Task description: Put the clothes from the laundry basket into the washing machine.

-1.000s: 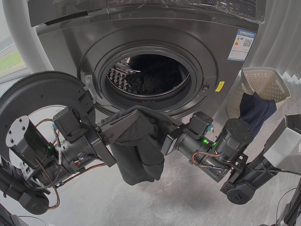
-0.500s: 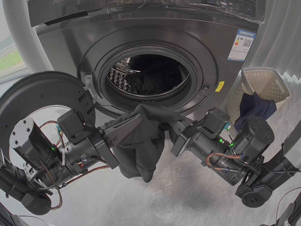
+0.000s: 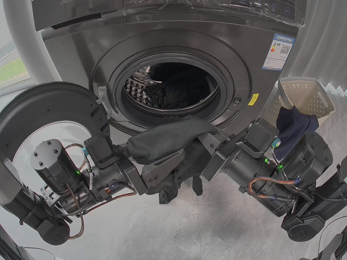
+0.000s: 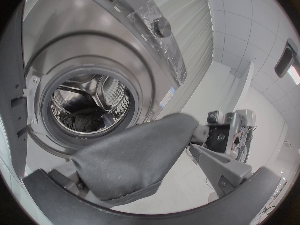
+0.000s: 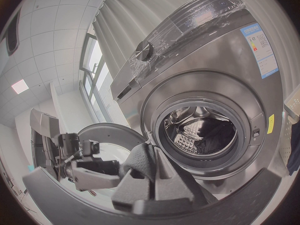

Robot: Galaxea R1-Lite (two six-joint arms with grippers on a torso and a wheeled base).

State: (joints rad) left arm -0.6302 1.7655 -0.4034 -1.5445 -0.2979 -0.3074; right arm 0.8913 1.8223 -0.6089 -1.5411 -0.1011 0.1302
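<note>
1 × washing machine (image 3: 173, 37): grey front-loader with clear film over the control panel.
1 × door (image 3: 47, 105): round, swung fully open to the robot's left.
1 × drum (image 3: 139, 89): holds a heap of dark clothes (image 3: 177, 91). How many pieces cannot be told.
1 × grey garment (image 3: 170, 138): held in the air between the two arms, just below and in front of the drum opening and still outside it. The upper part is stretched across, and the rest hangs toward the floor (image 3: 198, 228).
1 × left gripper (image 3: 173, 145): its fingers are spread wide. The grey garment lies draped over one of them. The other finger (image 4: 218, 169) is bare and clear of the cloth, so nothing is clamped.
1 × right gripper (image 5: 151, 160): its fingers are drawn close together, pinching a fold of the grey garment.
1 × laundry basket (image 3: 307, 91): cream and perforated, on the floor just beside the machine's right side.
1 × navy garment (image 3: 292, 127): draped over the basket's near rim, hanging down outside it.
2 × stickers on the machine front: a blue-and-white label (image 3: 279, 52) at upper right, and a small yellow sticker (image 3: 253, 99) beside the opening.
</note>
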